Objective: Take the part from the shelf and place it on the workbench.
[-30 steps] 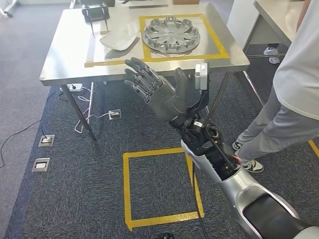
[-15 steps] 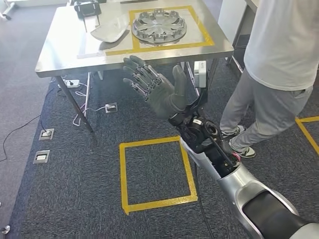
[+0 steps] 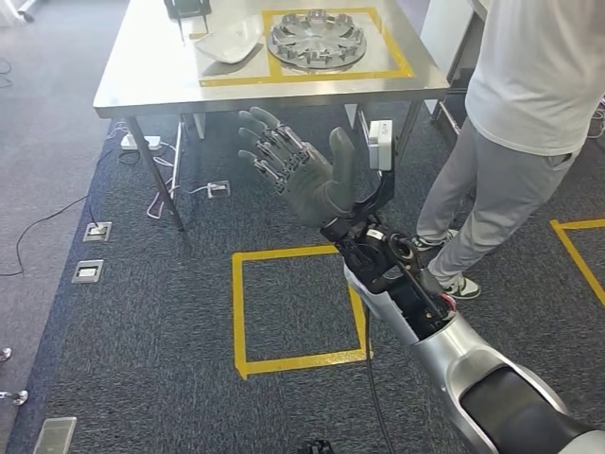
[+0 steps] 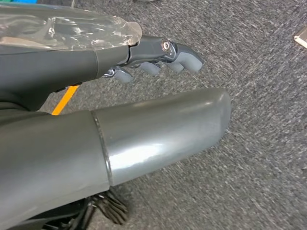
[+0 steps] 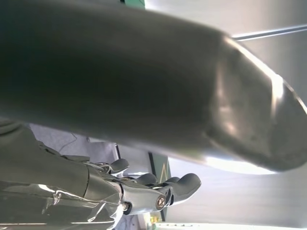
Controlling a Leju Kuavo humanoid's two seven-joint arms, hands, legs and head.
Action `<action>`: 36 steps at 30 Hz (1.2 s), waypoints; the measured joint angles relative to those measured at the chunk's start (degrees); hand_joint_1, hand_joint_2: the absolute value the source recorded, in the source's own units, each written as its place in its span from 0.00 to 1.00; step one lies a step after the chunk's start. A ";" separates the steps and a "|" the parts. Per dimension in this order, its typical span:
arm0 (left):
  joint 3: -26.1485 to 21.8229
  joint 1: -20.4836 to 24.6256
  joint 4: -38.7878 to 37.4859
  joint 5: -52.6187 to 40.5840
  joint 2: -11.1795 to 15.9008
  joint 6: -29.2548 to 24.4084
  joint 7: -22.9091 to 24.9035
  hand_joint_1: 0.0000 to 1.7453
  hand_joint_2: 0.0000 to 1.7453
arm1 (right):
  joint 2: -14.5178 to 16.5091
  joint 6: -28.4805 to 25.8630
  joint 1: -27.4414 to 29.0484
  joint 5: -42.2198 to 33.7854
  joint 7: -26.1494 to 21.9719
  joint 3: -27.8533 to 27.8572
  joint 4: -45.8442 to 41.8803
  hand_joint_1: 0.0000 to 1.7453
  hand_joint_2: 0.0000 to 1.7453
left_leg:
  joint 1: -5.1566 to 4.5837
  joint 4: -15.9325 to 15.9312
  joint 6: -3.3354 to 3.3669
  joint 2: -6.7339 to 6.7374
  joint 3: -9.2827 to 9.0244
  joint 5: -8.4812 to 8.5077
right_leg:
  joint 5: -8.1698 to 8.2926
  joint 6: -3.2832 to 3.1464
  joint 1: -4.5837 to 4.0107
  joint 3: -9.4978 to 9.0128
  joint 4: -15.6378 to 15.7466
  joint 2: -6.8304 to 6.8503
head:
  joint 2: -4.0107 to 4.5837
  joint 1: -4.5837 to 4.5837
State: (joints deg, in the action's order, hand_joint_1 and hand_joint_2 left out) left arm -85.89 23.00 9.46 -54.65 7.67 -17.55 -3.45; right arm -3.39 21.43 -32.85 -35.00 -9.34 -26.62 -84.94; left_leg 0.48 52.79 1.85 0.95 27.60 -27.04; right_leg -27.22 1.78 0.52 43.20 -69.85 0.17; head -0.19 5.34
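Right hand (image 3: pixel 303 170): raised in front of the body on a silver arm, palm up, fingers (image 3: pixel 267 147) spread apart and stretched toward the workbench (image 3: pixel 143 71), nothing in it; the right wrist view shows the thick thumb (image 5: pixel 217 96) and the darker fingers (image 5: pixel 173 184) extended with a clear gap between them. Left hand (image 4: pixel 119 100): hanging low over grey carpet, thumb (image 4: pixel 163 129) and fingers (image 4: pixel 173 55) straight and apart, holding nothing. Part (image 3: pixel 316 40): a round silver wheel cover with radial spokes — lying flat on the workbench top, inside a rectangle of yellow tape (image 3: pixel 400 61), well beyond the right hand's fingertips and not touched by either hand. White curved piece (image 3: pixel 230 43): lying on the same top, just beside the tape rectangle. Dark framed object (image 3: pixel 187 9): at the far edge of the top, cut off by the picture's border. Person (image 3: pixel 527 104): standing beside the workbench on the robot's right, in a white shirt, grey trousers and sneakers, near the right arm but apart from it. Floor (image 3: pixel 143 331): dark carpet bearing a yellow taped square (image 3: pixel 239 312) under the right forearm, another taped corner (image 3: pixel 578 246) farther right, floor sockets (image 3: pixel 97 231) and loose cables (image 3: pixel 43 236) on the left side.
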 joint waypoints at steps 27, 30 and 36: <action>-0.01 -0.71 0.00 0.52 0.35 0.04 -0.23 0.00 0.00 | 0.02 -2.18 0.39 3.57 0.45 -0.05 0.46 0.00 0.00 | 0.56 2.02 -1.03 -1.34 3.76 1.98 | 4.74 -1.03 -0.49 -8.06 13.93 -2.85 | -0.01 -0.35; -0.01 -0.86 0.00 0.81 0.40 -0.05 -0.36 0.00 0.00 | 0.02 -2.57 0.17 3.68 0.69 -0.03 0.46 0.00 0.00 | 0.52 1.96 -0.46 -0.33 4.24 2.39 | -1.75 -0.40 -0.34 -3.76 2.92 -0.98 | -0.01 0.32; -0.01 -1.51 0.00 1.26 0.39 -0.48 -0.76 0.00 0.00 | -0.01 -3.44 0.54 3.78 1.15 -0.13 -0.10 0.00 0.00 | 0.25 1.99 -0.69 1.89 4.43 2.61 | 1.18 -1.17 -0.64 -10.10 9.98 1.14 | -0.01 0.50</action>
State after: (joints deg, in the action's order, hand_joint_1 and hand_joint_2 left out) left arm -85.90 21.49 9.46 -53.39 8.05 -18.03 -4.21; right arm -3.39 17.99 -32.32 -31.22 -8.19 -26.75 -85.03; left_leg 0.73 54.78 1.15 2.85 32.04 -24.43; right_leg -26.04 0.61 -0.12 33.11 -59.87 1.31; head -0.20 5.84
